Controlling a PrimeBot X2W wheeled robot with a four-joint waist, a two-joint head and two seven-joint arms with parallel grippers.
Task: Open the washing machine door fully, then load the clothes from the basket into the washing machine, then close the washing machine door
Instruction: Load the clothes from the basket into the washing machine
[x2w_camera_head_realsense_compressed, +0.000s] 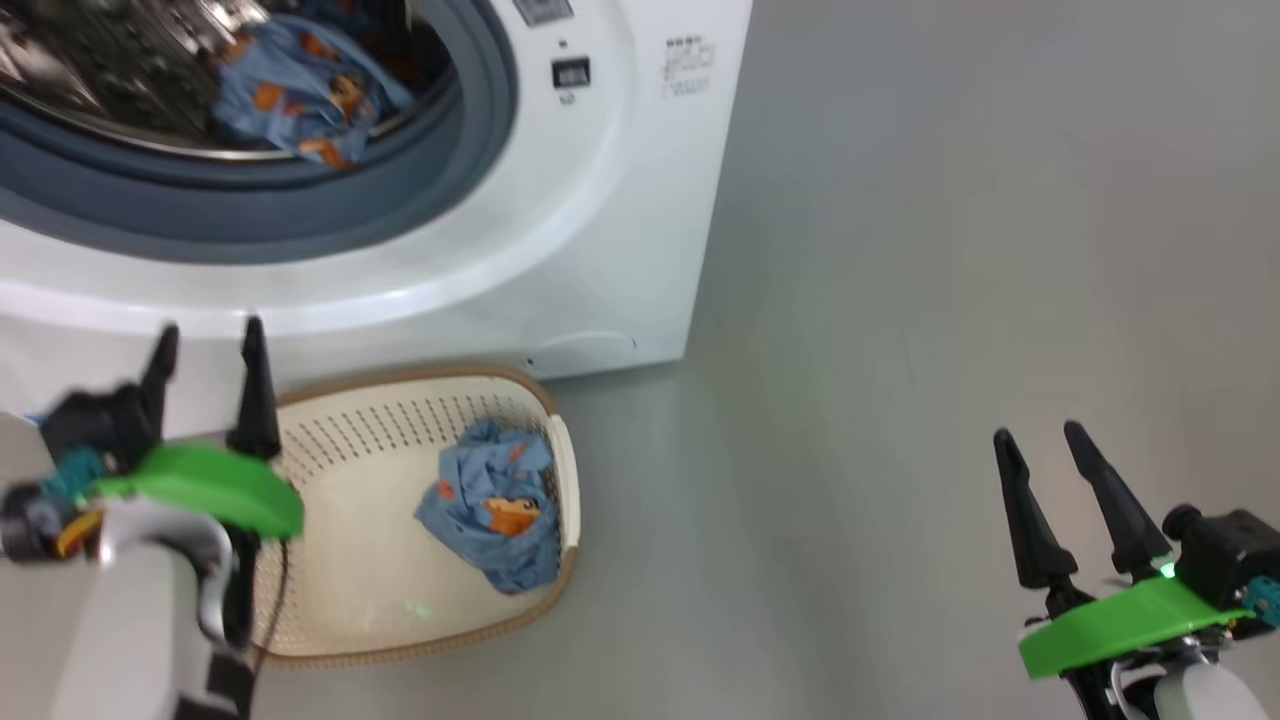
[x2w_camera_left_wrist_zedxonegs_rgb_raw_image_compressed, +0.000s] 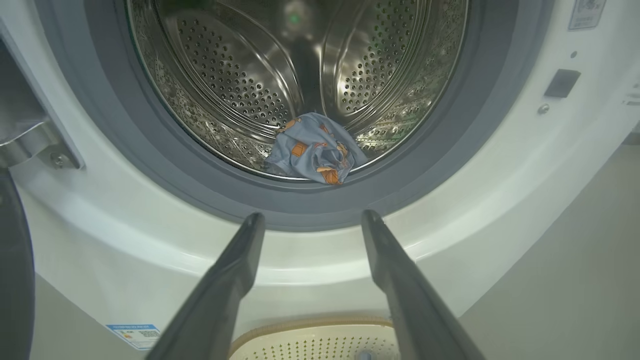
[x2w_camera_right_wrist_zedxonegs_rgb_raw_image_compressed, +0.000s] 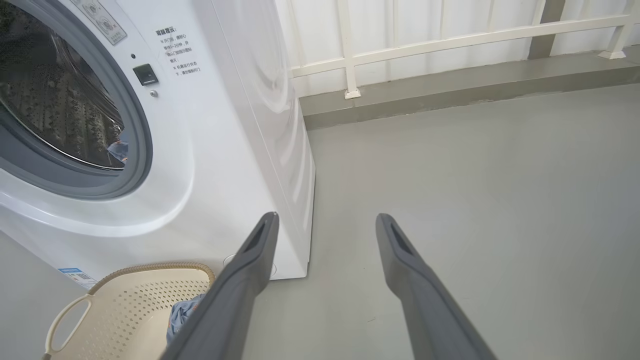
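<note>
The washing machine (x2w_camera_head_realsense_compressed: 600, 230) stands with its steel drum (x2w_camera_left_wrist_zedxonegs_rgb_raw_image_compressed: 300, 75) exposed. One bundle of the clothes (x2w_camera_left_wrist_zedxonegs_rgb_raw_image_compressed: 315, 155) lies at the drum's front lip, just inside the grey gasket. Another blue bundle (x2w_camera_head_realsense_compressed: 495, 515) sits at the right end of the basket (x2w_camera_head_realsense_compressed: 340, 600), on the floor in front of the machine. My left gripper (x2w_camera_head_realsense_compressed: 210, 330) is open and empty above the basket's left end, fingers pointing at the drum opening. My right gripper (x2w_camera_head_realsense_compressed: 1039, 435) is open and empty over bare floor, far right. A dark curved edge, probably the washing machine door (x2w_camera_left_wrist_zedxonegs_rgb_raw_image_compressed: 12, 280), shows at the left beside a metal hinge (x2w_camera_left_wrist_zedxonegs_rgb_raw_image_compressed: 35, 145).
Grey floor (x2w_camera_head_realsense_compressed: 950, 300) stretches to the right of the machine. In the right wrist view a white railing (x2w_camera_right_wrist_zedxonegs_rgb_raw_image_compressed: 350, 50) and a raised grey kerb (x2w_camera_right_wrist_zedxonegs_rgb_raw_image_compressed: 450, 95) run behind it. A blue label sticker (x2w_camera_left_wrist_zedxonegs_rgb_raw_image_compressed: 134, 334) and a round cap (x2w_camera_head_realsense_compressed: 585, 350) mark the machine's base.
</note>
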